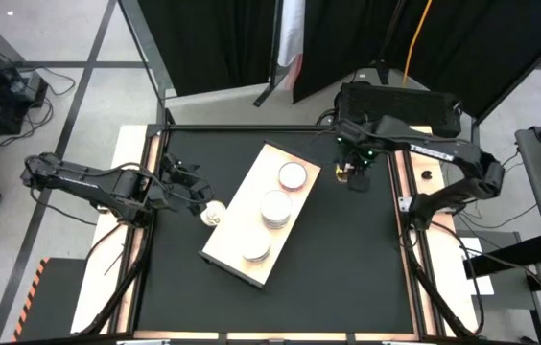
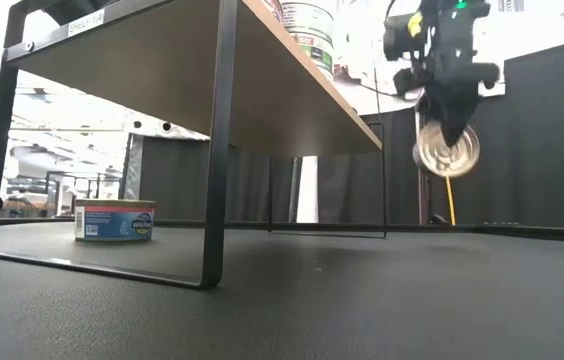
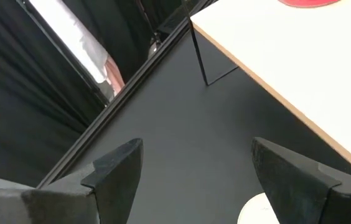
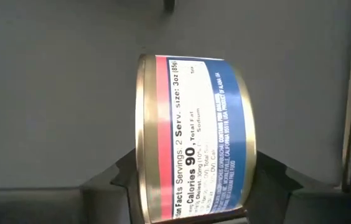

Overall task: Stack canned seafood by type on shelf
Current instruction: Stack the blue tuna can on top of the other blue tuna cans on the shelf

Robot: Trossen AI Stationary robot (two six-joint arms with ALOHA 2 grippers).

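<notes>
Right up close to my low camera sits the black tabletop (image 2: 382,300), biggest thing in view. On it stands the shelf (image 1: 261,213), angled across the middle, with three stacks of tins (image 1: 275,208) along its top. My left gripper (image 1: 194,196) waits low at the shelf's left side, fingers spread wide and empty, with a loose tin (image 1: 215,215) just beside it on the table. That loose tin is blue-labelled. Over at the far right, my right gripper (image 2: 449,120) hangs in the air, fingers clamped on a gold-rimmed tin (image 4: 191,134) held on edge.
</notes>
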